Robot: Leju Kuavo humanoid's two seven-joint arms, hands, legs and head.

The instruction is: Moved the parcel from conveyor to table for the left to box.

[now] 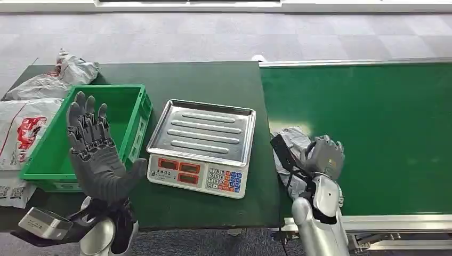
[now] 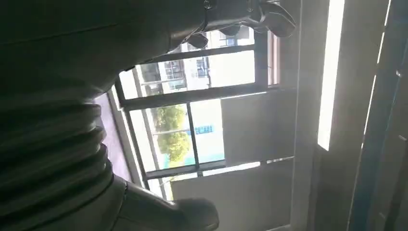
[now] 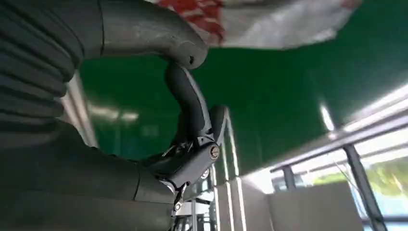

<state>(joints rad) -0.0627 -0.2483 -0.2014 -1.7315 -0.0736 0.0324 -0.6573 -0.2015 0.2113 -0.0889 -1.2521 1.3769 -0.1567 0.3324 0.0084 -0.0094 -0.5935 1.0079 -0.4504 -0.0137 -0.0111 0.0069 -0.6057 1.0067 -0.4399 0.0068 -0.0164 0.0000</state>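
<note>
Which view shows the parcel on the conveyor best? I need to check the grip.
Head view: the grey parcel lies at the conveyor's near-left edge under the right hand. Right wrist view catches a white-and-red patch; left wrist view faces windows.

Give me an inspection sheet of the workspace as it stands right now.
Surface: dark green table left, green conveyor right.
Job's things: grey parcel on the conveyor's left edge; green box empty.
Clutter: scale with bare steel tray; spare parcels beside the box.
Hands: left hand raised, fingers spread, holding nothing; right hand on the parcel, grasp unclear.
Cables: dark cable at right wrist.
Surroundings: grey floor, windows.
</note>
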